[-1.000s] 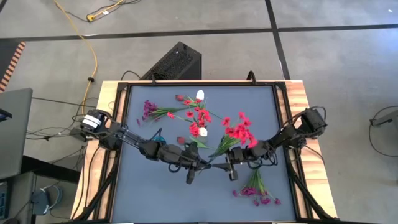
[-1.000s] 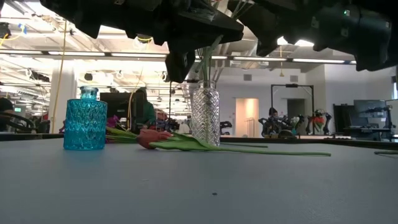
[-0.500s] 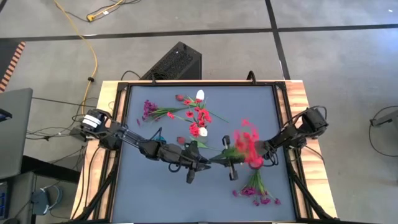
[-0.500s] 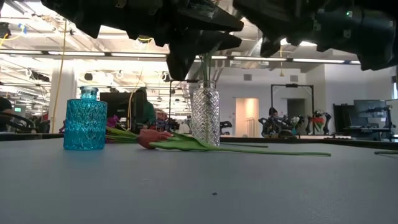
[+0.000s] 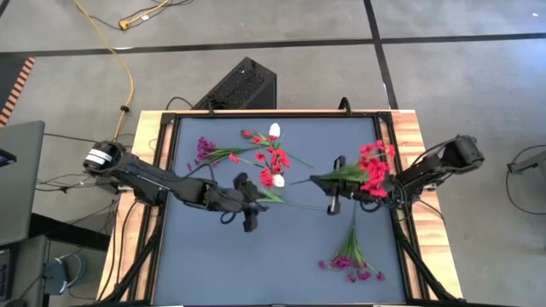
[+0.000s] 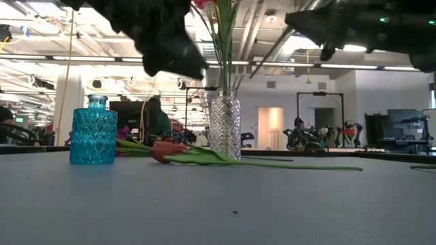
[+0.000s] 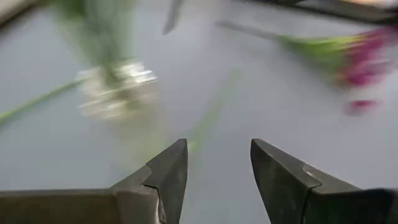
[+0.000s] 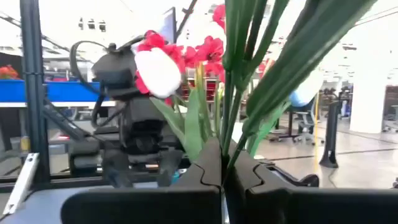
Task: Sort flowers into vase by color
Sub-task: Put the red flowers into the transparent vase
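High view, red sprig (image 5: 368, 167) clamped in right gripper (image 5: 334, 191)

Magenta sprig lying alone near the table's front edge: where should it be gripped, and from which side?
Take the magenta sprig on its bare green stem, coming straight down, fingers across it. It lies flat, blossoms fanned toward the front edge, stem pointing to the middle of the table. The right hand, nearest, is shut on a red sprig.

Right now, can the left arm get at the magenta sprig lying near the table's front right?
Probably not easily: the magenta sprig lies beyond the right gripper, shut on the red sprig; the open left gripper sits mid-table.
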Available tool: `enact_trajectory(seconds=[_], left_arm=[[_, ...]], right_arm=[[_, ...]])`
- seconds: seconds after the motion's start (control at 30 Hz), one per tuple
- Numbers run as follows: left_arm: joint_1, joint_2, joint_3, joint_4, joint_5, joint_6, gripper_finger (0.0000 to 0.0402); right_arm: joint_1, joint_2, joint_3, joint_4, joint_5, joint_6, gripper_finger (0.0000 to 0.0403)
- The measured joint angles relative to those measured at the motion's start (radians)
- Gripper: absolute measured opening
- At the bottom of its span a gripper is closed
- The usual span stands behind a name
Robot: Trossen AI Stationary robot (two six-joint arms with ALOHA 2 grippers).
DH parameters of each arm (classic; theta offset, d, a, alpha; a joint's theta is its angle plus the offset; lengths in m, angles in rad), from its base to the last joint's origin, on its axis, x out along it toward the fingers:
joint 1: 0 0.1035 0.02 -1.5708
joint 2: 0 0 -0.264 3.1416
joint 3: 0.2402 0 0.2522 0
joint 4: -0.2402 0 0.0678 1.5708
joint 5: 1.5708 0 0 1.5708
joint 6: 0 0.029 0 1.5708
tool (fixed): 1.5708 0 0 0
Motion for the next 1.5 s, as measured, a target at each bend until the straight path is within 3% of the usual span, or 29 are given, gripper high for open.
enact_trajectory(seconds=[0.17, 0.4, 0.77, 1.23, 1.5], left_arm=[[0.014, 0.036, -0.001, -0.068, -0.179, -0.003, 0.0164], [0.065, 0.080, -0.033, -0.045, -0.181, 0.047, 0.0165], [0.133, 0.049, -0.253, 0.452, 0.071, 0.191, 0.0165], [0.238, 0.113, -0.270, 0.600, 0.244, 0.204, 0.0164], [0.238, 0.119, -0.270, 0.621, 0.254, 0.226, 0.0164]], right_arm=[[-0.076, -0.007, 0.064, -0.138, -0.051, -0.002, 0.0022], [-0.120, -0.006, 0.138, -0.228, -0.096, -0.007, 0.0022], [-0.168, -0.006, 0.182, -0.317, -0.146, -0.002, 0.0022], [-0.187, -0.005, 0.182, -0.331, -0.161, 0.052, 0.0022], [-0.193, 0.022, 0.213, -0.370, -0.180, 0.076, 0.0022]])
